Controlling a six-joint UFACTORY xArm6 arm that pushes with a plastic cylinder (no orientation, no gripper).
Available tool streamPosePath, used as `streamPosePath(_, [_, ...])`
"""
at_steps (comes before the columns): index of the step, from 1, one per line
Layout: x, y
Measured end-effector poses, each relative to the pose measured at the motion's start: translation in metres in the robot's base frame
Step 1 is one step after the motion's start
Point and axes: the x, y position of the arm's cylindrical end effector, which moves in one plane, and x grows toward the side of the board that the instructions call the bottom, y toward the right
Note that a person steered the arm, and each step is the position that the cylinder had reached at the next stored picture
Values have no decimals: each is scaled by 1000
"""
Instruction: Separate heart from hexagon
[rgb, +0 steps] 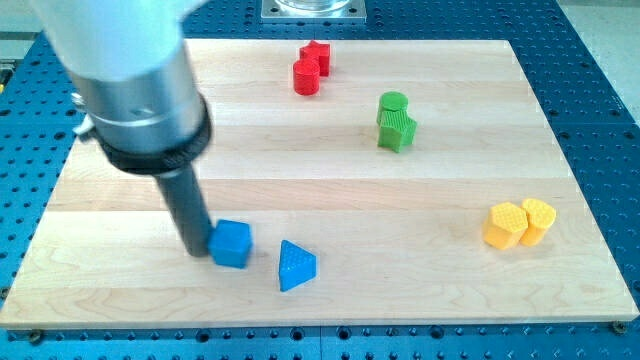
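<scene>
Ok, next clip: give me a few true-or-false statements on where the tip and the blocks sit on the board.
1. My tip is right beside the blue cube, on its left in the view. True.
2. The yellow hexagon and yellow heart sit far apart. False: they are side by side, touching or nearly so.
3. The blue triangle lies to the view's right of the cube. True.
4. The two red blocks are at the view's bottom. False: they are near the top edge.

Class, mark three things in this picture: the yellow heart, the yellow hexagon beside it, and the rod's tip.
yellow heart (539, 219), camera view, on its top face.
yellow hexagon (503, 224), camera view, on its top face.
my tip (196, 250), camera view, at its very end, against the blue cube's (232, 243) left side.
</scene>
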Motion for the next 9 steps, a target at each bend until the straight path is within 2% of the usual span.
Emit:
streamPosePath(1, [-18, -14])
streamPosePath(2, [-45, 5])
streamPosePath(4, [-2, 26])
streamPosePath(5, [-45, 32])
streamPosePath(6, [-17, 107])
streamPosePath(7, [32, 218])
streamPosePath(8, [38, 311])
streamPosePath(9, [3, 341])
